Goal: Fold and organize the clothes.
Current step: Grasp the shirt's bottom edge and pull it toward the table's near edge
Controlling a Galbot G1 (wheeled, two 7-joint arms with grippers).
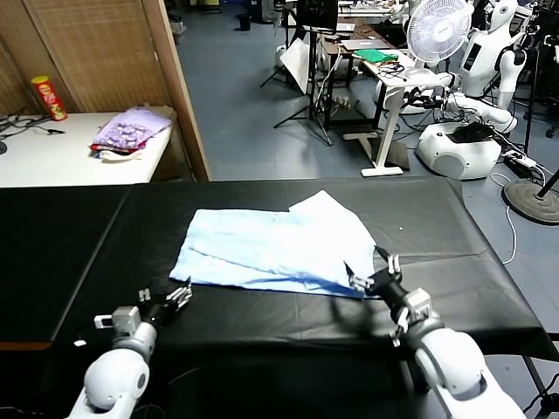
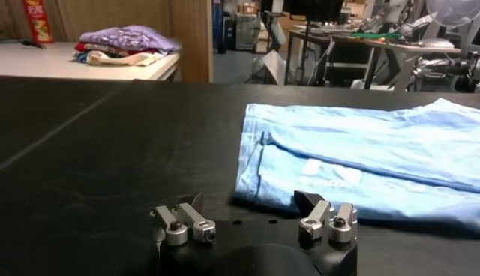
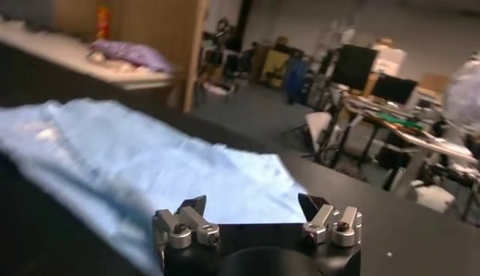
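The pale blue T-shirt (image 1: pixel 275 249) lies partly folded on the black table (image 1: pixel 454 227), one flap turned over at its far right. My right gripper (image 1: pixel 374 272) hangs open at the shirt's near right corner, with the cloth (image 3: pixel 150 157) just beyond its spread fingertips and nothing held in my right gripper (image 3: pixel 253 202). Off the shirt's near left corner, my left gripper (image 1: pixel 179 295) also stands open and low over the table. In the left wrist view the shirt's edge (image 2: pixel 360 161) lies a little ahead of the empty left gripper (image 2: pixel 251 202).
A lilac heap of cloth (image 1: pixel 131 131) and a red can (image 1: pixel 49 96) sit on the white side table at the far left. Beyond the table stand a fan (image 1: pixel 441 30), desks and white robots (image 1: pixel 489 61). Bare black tabletop stretches left of the shirt.
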